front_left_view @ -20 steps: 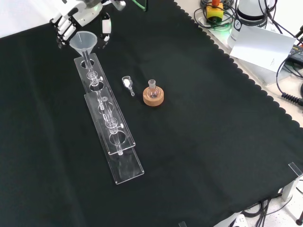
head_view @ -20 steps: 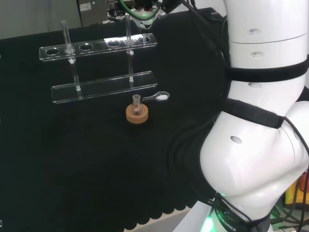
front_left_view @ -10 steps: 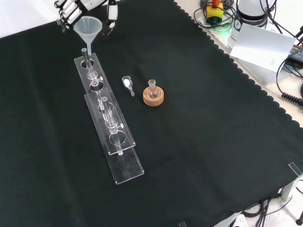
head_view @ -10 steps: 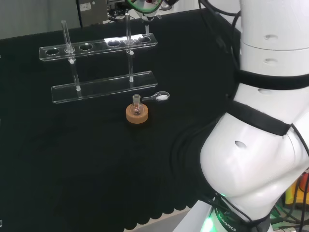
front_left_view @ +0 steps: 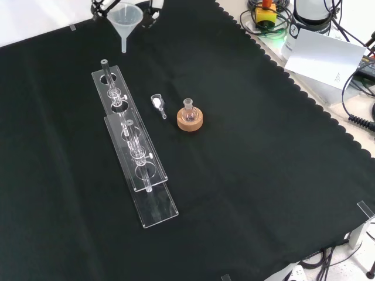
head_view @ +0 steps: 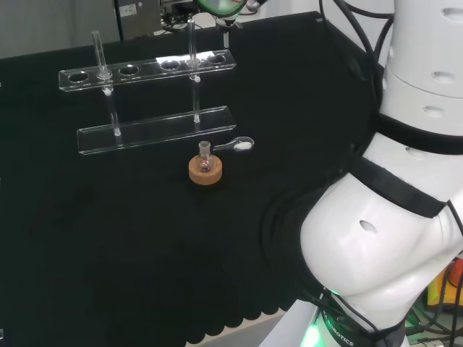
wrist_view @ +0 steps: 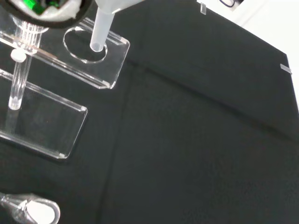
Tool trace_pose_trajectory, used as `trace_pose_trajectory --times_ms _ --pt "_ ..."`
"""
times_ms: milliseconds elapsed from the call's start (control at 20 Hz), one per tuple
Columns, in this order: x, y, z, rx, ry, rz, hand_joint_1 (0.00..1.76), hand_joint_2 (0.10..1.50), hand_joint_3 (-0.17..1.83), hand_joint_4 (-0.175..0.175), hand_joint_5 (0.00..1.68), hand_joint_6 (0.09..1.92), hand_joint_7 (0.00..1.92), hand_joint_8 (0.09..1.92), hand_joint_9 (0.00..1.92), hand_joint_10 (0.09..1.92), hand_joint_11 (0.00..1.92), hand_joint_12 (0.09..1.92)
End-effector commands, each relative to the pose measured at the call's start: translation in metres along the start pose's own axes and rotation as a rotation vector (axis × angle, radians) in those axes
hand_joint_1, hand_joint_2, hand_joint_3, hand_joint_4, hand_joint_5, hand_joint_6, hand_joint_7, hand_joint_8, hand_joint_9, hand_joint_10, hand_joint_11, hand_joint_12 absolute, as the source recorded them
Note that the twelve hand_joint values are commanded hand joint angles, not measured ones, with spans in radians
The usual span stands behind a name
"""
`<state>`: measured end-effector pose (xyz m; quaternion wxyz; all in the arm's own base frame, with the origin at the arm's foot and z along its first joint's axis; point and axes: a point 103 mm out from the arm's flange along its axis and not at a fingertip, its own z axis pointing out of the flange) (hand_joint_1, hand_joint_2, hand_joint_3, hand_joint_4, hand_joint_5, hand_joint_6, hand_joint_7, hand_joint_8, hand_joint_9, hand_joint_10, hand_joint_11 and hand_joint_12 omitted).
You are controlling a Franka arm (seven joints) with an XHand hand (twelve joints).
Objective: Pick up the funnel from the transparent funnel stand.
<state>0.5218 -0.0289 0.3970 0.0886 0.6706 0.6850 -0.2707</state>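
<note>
The clear plastic funnel (front_left_view: pixel 125 16) hangs in the air with its stem above the far end of the transparent funnel stand (front_left_view: pixel 132 142), free of the end hole. The hand (front_left_view: pixel 154 4), at the front view's top edge, is shut on the funnel's cone, fingers on both sides. In the wrist view the funnel stem (wrist_view: pixel 99 29) points down at the stand's end hole (wrist_view: pixel 85 45), with a blurred part of the hand (wrist_view: pixel 44 10) beside it. In the head view the stem (head_view: pixel 227 32) shows above the stand's top shelf (head_view: pixel 145 70).
A small flask on a cork ring (front_left_view: pixel 190 120) stands to the right of the stand in the front view, with a small clear scoop of white powder (front_left_view: pixel 157 103) between them. The arm's white links (head_view: pixel 391 217) stand at the head view's right. Cables and paper lie beyond the cloth's scalloped edge (front_left_view: pixel 304 88).
The hand has lifted the funnel up and sideways out of the stand's end hole; in the front view both rose toward the top edge and a little right.
</note>
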Motion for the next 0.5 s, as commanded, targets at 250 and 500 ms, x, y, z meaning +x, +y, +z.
trace_pose_trajectory --times_ms 250,500 --pt "0.014 -0.055 -0.003 -0.001 0.001 0.010 0.80 0.68 0.60 -0.007 0.41 0.66 0.33 0.71 0.50 0.63 0.25 1.36" --pt "0.034 -0.089 0.000 -0.010 -0.011 0.026 0.80 0.68 0.60 -0.007 0.40 0.66 0.33 0.71 0.50 0.64 0.25 1.36"
